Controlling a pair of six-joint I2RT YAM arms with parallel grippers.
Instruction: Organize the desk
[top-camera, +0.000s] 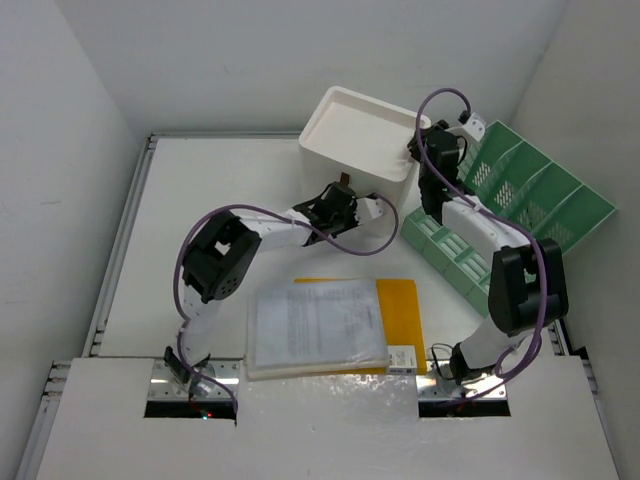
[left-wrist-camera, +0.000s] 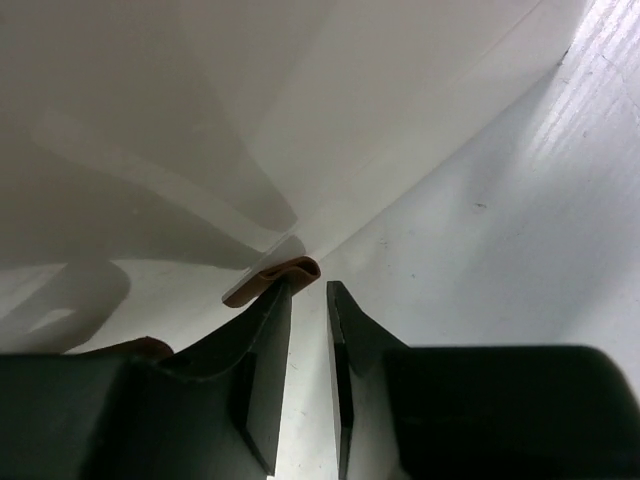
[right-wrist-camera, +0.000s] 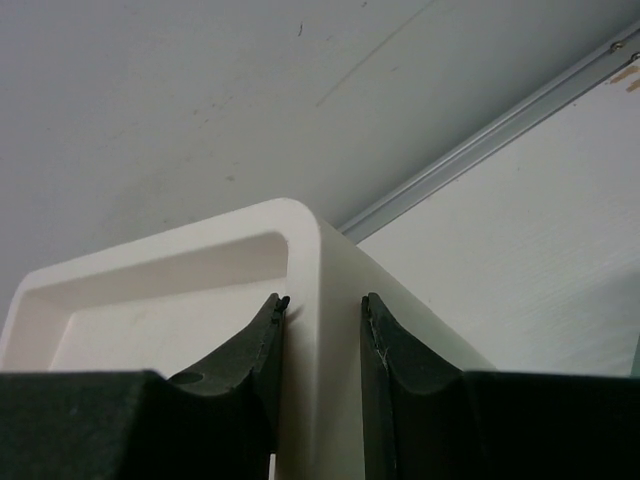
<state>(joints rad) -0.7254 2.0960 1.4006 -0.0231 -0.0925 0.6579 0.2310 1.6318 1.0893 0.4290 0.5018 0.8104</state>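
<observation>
While our right claw (right-wrist-camera: 322, 300) pinches the white box (top-camera: 350, 160), we brace it. Our barely spread left claw (left-wrist-camera: 307, 287) should straddle the brown tab (left-wrist-camera: 290, 268).

Robot lab cell imo, not a real office. From my end I see bare white walls (top-camera: 300, 60) boxing in a desk (top-camera: 200, 200) w/ metal rails (top-camera: 125, 230), 2 arms (top-camera: 215, 255) bolted on, plus office props: rack (top-camera: 530, 190), box (top-camera: 360, 135), papers (top-camera: 315, 325).
</observation>
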